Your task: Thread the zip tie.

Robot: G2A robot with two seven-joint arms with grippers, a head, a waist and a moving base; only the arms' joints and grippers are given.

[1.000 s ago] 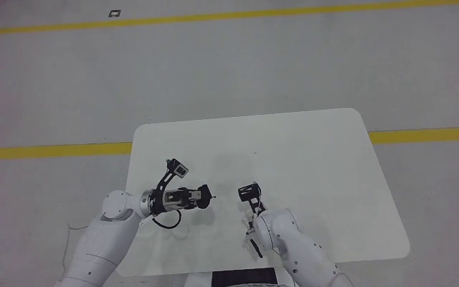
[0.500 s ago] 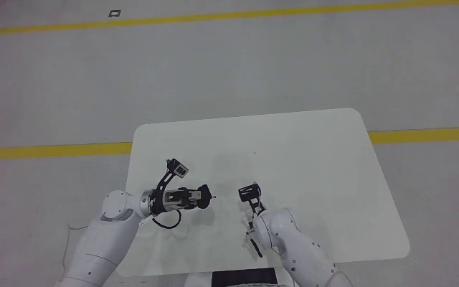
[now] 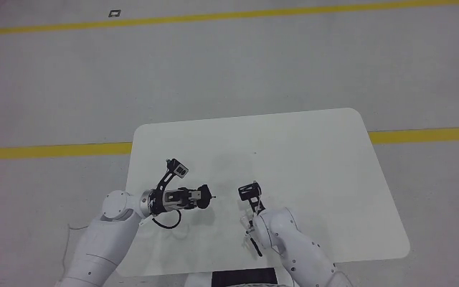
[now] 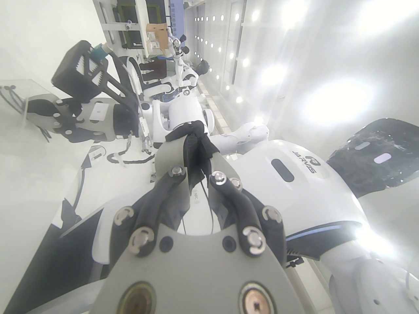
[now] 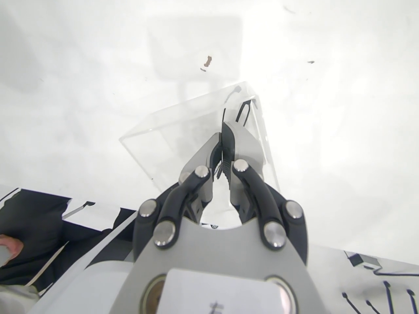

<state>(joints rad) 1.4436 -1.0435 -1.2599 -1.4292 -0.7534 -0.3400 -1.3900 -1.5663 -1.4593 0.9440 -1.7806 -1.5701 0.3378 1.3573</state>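
My left gripper (image 4: 195,151) is held above the table's near left part (image 3: 204,195) and is shut on a black zip tie (image 4: 193,135). A thin strand of that tie runs back between the fingers. My right gripper (image 5: 224,138) points down into a small clear plastic box (image 5: 176,132) near the table's front edge. Its fingers are shut on a thin black zip tie (image 5: 224,115) that sticks out past the tips. More black ties (image 5: 245,109) lie inside the box. The left wrist view shows the right gripper (image 4: 39,115) at the clear box (image 4: 19,96).
The white table (image 3: 315,158) has bare surface to the far side and the right. Several dark stick-like things show beyond the table's edge. A small brown speck (image 5: 207,61) lies beyond the box.
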